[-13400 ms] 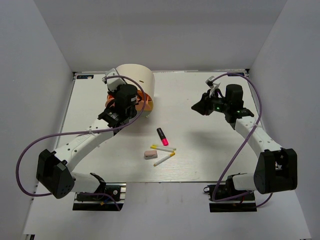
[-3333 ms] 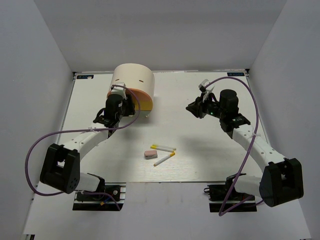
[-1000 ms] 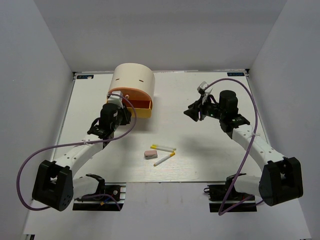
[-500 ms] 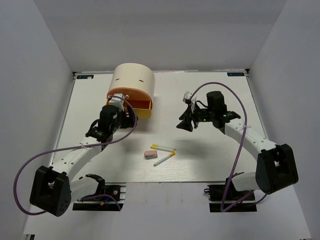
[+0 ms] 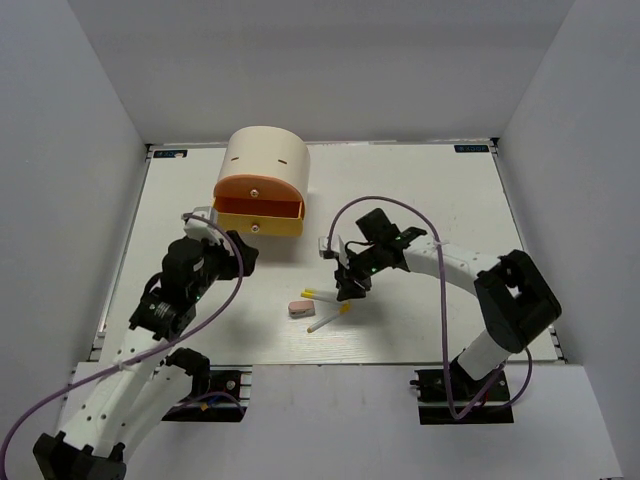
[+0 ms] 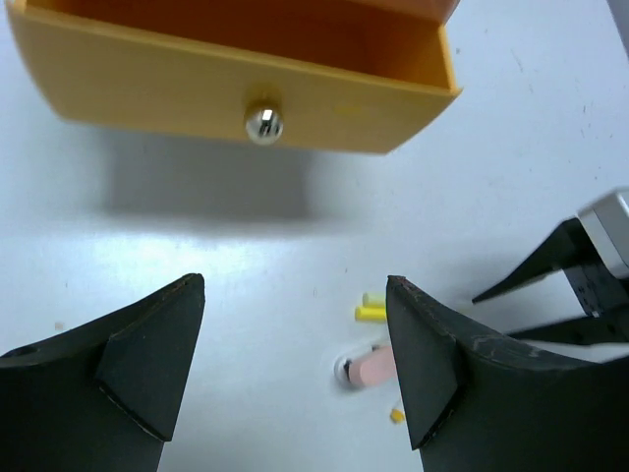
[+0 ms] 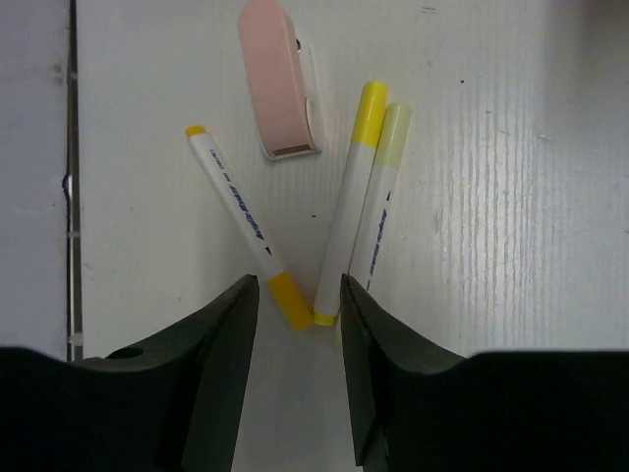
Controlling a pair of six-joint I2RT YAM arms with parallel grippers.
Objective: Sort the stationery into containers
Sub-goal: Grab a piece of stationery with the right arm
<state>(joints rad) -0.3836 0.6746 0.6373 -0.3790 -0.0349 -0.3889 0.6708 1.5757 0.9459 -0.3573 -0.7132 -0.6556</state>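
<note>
1. Your top view hangs above and behind the arm bases, looking down from far off over the whole table [image 5: 430, 190].
2. Your left wrist view looks forward and down from between the left gripper [image 6: 293, 280] fingers, fairly near the table, facing the yellow drawer [image 6: 147, 84].
3. Your right wrist view looks straight down from between the right gripper [image 7: 297, 280] fingers, close over the pens [image 7: 352, 206] and stapler [image 7: 278, 79].
4. All three views share that stapler and those pens.
</note>
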